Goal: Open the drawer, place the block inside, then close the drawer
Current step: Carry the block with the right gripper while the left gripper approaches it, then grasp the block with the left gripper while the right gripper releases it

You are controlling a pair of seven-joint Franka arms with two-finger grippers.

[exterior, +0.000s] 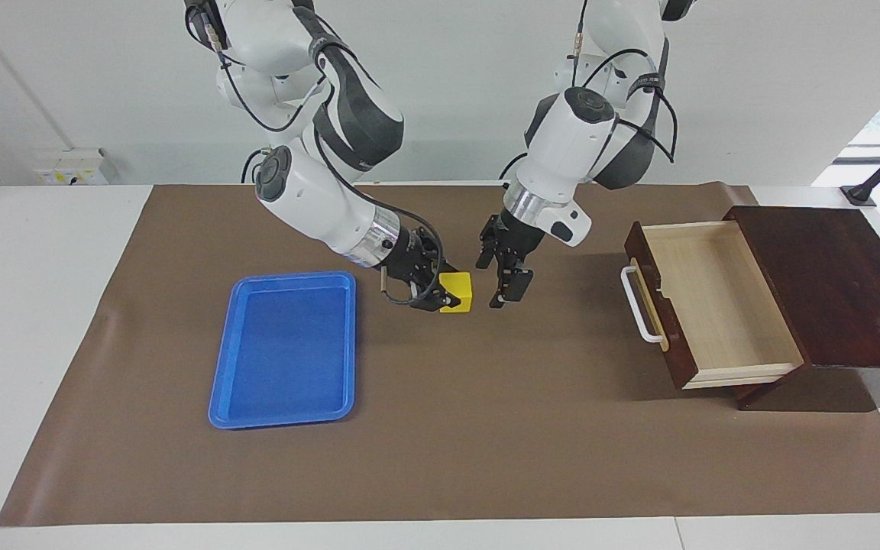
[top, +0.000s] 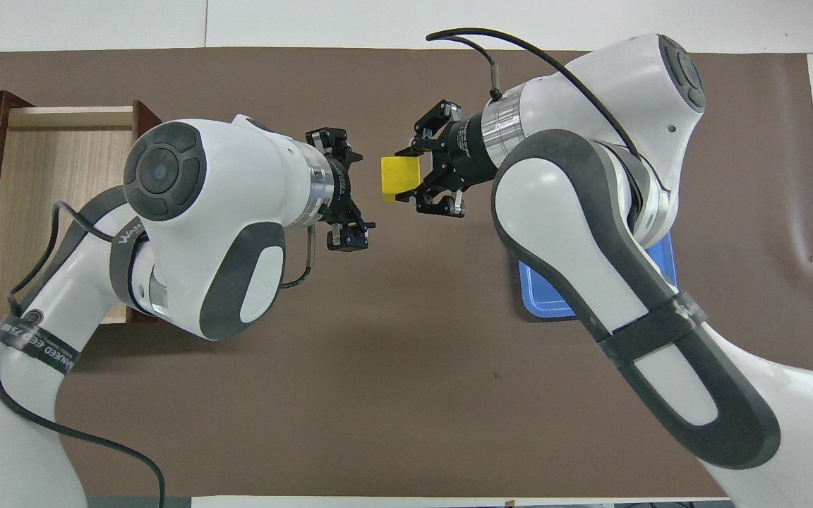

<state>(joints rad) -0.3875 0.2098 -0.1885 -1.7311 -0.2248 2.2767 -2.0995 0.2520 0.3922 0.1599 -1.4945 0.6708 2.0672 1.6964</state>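
Observation:
The small yellow block (exterior: 457, 293) is held in my right gripper (exterior: 444, 289), which is shut on it over the brown mat between the blue tray and the drawer. It also shows in the overhead view (top: 399, 176), in the right gripper (top: 404, 176). My left gripper (exterior: 499, 276) is open and empty, close beside the block on the drawer's side and facing it, with a small gap; it also shows in the overhead view (top: 360, 190). The drawer (exterior: 715, 252) of the dark wooden box (exterior: 829, 283) is pulled out, its pale inside empty, its white handle (exterior: 641, 305) toward the grippers.
A flat blue tray (exterior: 283, 347) lies empty on the mat toward the right arm's end; in the overhead view only its corner (top: 540, 300) shows under the right arm. The brown mat (exterior: 486, 428) covers most of the table.

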